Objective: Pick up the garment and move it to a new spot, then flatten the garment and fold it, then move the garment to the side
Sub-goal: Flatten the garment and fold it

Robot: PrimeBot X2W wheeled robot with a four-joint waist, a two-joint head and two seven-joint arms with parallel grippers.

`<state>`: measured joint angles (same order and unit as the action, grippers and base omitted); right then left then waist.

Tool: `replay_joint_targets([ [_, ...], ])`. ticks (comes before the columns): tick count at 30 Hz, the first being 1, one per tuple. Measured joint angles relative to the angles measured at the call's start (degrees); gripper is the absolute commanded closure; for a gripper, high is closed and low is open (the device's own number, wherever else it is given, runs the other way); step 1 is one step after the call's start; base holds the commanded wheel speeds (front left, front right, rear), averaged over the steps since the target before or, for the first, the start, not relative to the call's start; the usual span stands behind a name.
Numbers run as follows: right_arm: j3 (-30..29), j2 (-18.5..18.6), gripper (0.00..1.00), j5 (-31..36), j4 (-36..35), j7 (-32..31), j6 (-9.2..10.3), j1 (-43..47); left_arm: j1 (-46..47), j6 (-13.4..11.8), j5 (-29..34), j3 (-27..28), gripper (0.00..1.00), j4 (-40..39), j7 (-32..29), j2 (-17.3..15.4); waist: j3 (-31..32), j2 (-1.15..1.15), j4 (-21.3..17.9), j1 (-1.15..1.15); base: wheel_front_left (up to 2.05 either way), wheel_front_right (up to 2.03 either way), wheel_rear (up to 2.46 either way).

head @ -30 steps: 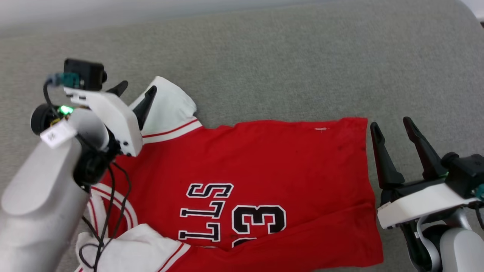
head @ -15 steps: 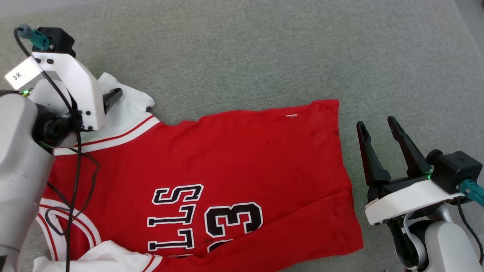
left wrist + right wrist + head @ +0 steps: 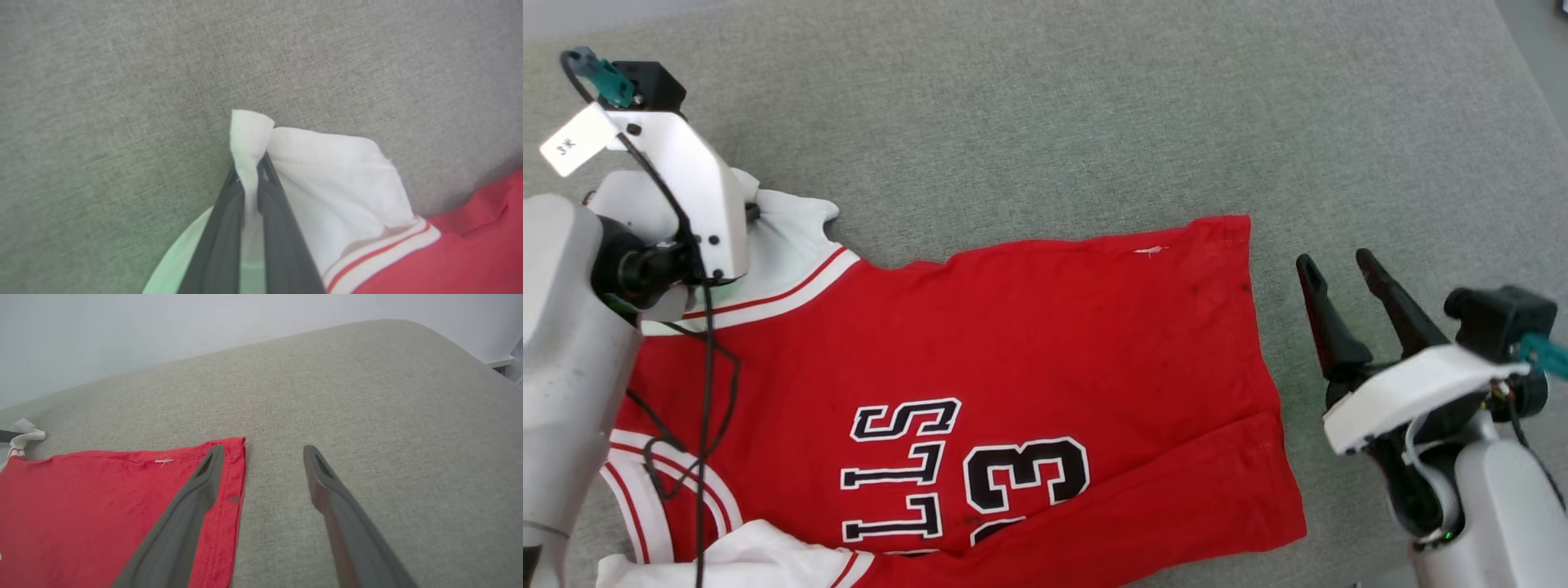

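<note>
The red jersey-style T-shirt (image 3: 1029, 327) lies spread flat, front up, on a grey upholstered surface (image 3: 1094, 106). Its white short sleeves are edged in red-and-white stripes, and the same striped trim (image 3: 662, 482) rings the neck. Black white-outlined lettering (image 3: 898, 465) and a "23" (image 3: 1025, 478) run sideways across the chest. A fold crosses the shirt's lower corner by the hem (image 3: 1262, 327). A few dark specks (image 3: 1196, 287) mark the red cloth near that hem, along with a small white thread fleck (image 3: 1152, 251).

The left hand (image 3: 250, 171) is at the shirt's upper sleeve (image 3: 792, 224), its dark fingers closed on a pinched fold of the white cloth. The other sleeve (image 3: 760, 555) lies bunched at the shirt's near corner. The right hand (image 3: 1333, 260) hovers just beside the hem, fingers spread wide and holding nothing. A black cable (image 3: 707, 367) from the left arm hangs across the shirt's shoulder and collar. A white paper tag (image 3: 568, 143) sticks out from that arm's wrist.

In the head view the white wrist housing covers the left fingers. The left wrist view shows the sleeve (image 3: 335, 175) pinched between them, cloth poking up past the tips. The right wrist view shows the hem corner under one finger (image 3: 192, 506) and a pale wall (image 3: 163, 326) beyond the padded edge.
</note>
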<state>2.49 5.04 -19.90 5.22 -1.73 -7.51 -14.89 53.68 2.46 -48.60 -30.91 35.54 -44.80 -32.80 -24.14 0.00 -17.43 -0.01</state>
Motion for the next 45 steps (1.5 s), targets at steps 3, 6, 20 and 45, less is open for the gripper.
replay_joint_targets([
  [3, 1.0, 2.6, 0.00, -2.8, 4.1, -3.7, 0.00, -2.9, 0.0, 0.0, 0.0, 0.2, 1.00, 0.0, 1.8, 0.6, 0.5, 0.00, 0.6, 0.00, 0.00, 0.00, 0.00],
  [6, 2.6, 5.6, 0.00, -5.7, 8.0, -8.3, 0.00, -5.8, 0.4, 0.4, 0.1, 0.1, 1.00, -0.8, 3.4, 1.4, 0.9, 0.00, 1.6, 0.00, 0.00, 0.00, 0.00],
  [20, 12.4, 13.4, 0.00, -14.1, 17.2, -26.4, 0.01, -17.9, 2.1, 1.9, 1.0, -0.4, 1.00, -9.3, 7.7, 2.5, -0.6, 0.00, 8.5, 0.01, 0.00, 0.00, 0.00],
  [45, 5.9, 15.9, 1.00, -13.2, 9.6, -30.3, -0.02, -8.4, -14.6, -0.2, 0.9, 2.4, 1.00, -16.6, 24.4, 0.2, 8.0, 0.00, 12.9, 0.01, 0.00, 0.00, 0.00],
])
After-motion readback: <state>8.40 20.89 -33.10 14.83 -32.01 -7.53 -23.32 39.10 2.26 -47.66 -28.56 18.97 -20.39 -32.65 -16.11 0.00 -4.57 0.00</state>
